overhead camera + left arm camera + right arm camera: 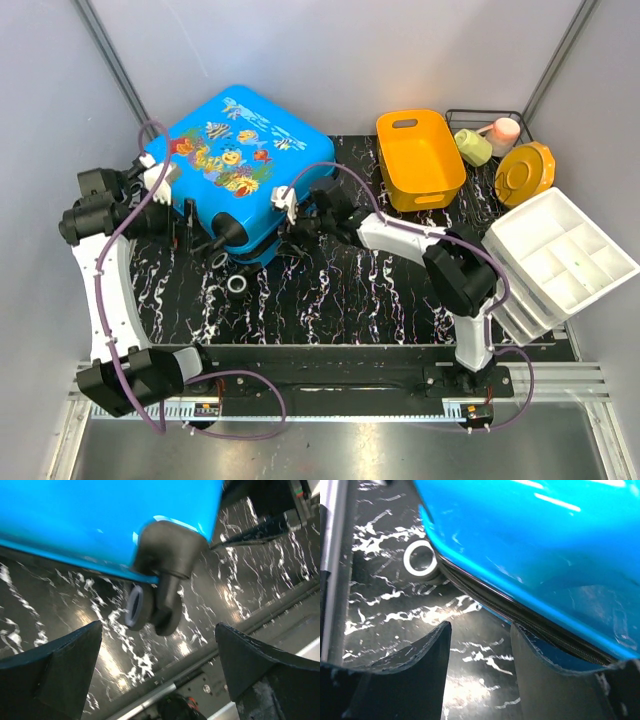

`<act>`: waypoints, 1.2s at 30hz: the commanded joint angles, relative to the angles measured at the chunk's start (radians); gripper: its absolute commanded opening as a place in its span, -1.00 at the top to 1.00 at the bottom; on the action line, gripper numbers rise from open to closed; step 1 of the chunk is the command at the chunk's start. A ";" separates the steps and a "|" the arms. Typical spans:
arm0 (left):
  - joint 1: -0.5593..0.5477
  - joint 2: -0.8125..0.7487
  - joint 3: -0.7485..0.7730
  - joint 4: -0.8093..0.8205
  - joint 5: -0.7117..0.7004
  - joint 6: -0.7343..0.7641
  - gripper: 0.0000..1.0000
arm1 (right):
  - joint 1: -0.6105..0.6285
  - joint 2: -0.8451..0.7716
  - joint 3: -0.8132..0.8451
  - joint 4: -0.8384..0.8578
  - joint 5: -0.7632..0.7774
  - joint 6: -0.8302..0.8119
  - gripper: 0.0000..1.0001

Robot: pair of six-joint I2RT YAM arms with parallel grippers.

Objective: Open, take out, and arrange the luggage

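Note:
The luggage (235, 150), a bright blue hard-shell suitcase with a fish print on its lid, lies shut at the back left of the black marbled table (340, 290). Its near corner carries small wheels (229, 272). My left gripper (195, 228) is at its near left side, open wide, with one wheel (150, 607) just beyond the fingertips; in the left wrist view nothing sits between the left gripper's (159, 627) fingers. My right gripper (280, 235) is at the near right edge, open. In the right wrist view the right gripper (481, 626) has one finger (545, 655) against the dark zip seam (520, 615).
An orange basket (420, 158) stands right of the suitcase. Right of it a wire rack (490, 118) holds a green cup (473, 147) and a pink cup (503, 133), with a yellow round lid (525, 172) beside. A white compartment tray (560, 250) is at the right edge.

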 commanded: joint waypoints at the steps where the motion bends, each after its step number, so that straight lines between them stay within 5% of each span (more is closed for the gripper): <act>1: -0.001 -0.042 -0.063 -0.091 0.069 0.120 -0.98 | 0.036 -0.098 0.016 0.106 0.006 0.058 -0.21; 4: -0.001 -0.062 -0.025 -0.085 0.087 0.105 -0.98 | 0.028 -0.255 -0.087 0.073 0.076 0.062 -0.39; 9: -0.005 -0.084 0.040 -0.012 0.064 0.023 -0.98 | -0.003 -0.438 -0.179 -0.013 0.299 0.139 -0.99; 11: -0.005 -0.094 0.046 0.030 0.050 0.009 -0.98 | -0.022 -0.445 -0.173 -0.117 0.316 0.122 -0.99; 19: -0.007 -0.107 0.066 0.083 0.006 -0.099 -0.98 | -0.242 -0.266 -0.058 -0.196 -0.002 0.317 -0.99; 36: -0.004 -0.177 -0.064 0.183 -0.149 -0.306 -0.98 | 0.023 -0.133 0.051 -0.250 0.710 0.271 -0.93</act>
